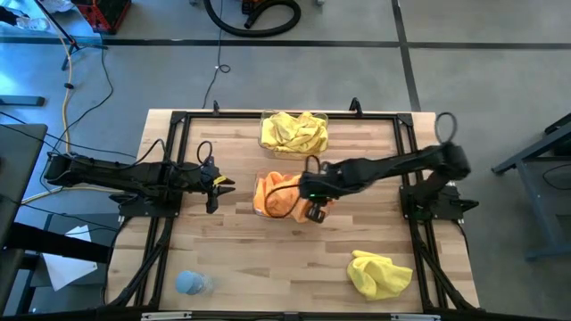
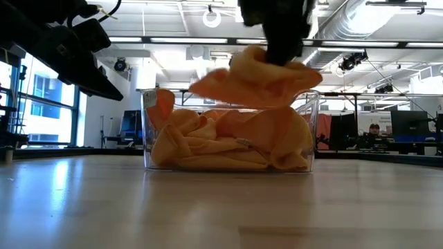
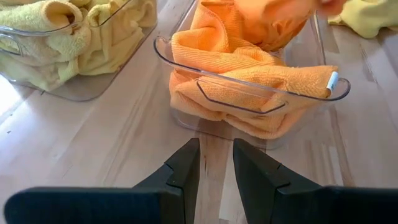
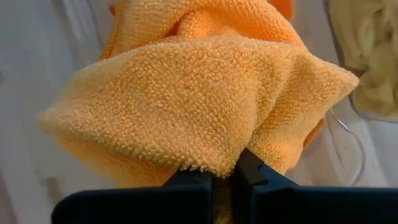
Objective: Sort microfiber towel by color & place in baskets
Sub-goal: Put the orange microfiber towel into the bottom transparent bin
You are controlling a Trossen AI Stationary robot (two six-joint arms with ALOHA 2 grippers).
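Note:
A see-through basket at the table's middle holds rumpled orange towels. My right gripper is over its right part, shut on another orange towel just above the rim. A second basket at the far edge is filled with yellow towels. One yellow towel lies bunched on the table at the near right. My left gripper hovers left of the orange basket, its fingers a little apart and empty. My right gripper pinches a bunched fold of the orange towel between its two fingers, several layers thick. The fingers come from above, pointing down. The towel spreads out below them over the basket's rim; whether it touches the pile beneath, I cannot tell.
A small pale blue lump lies at the near left corner. A black metal frame runs around the table's edges. Bare wood lies between the orange basket and the table's near edge.

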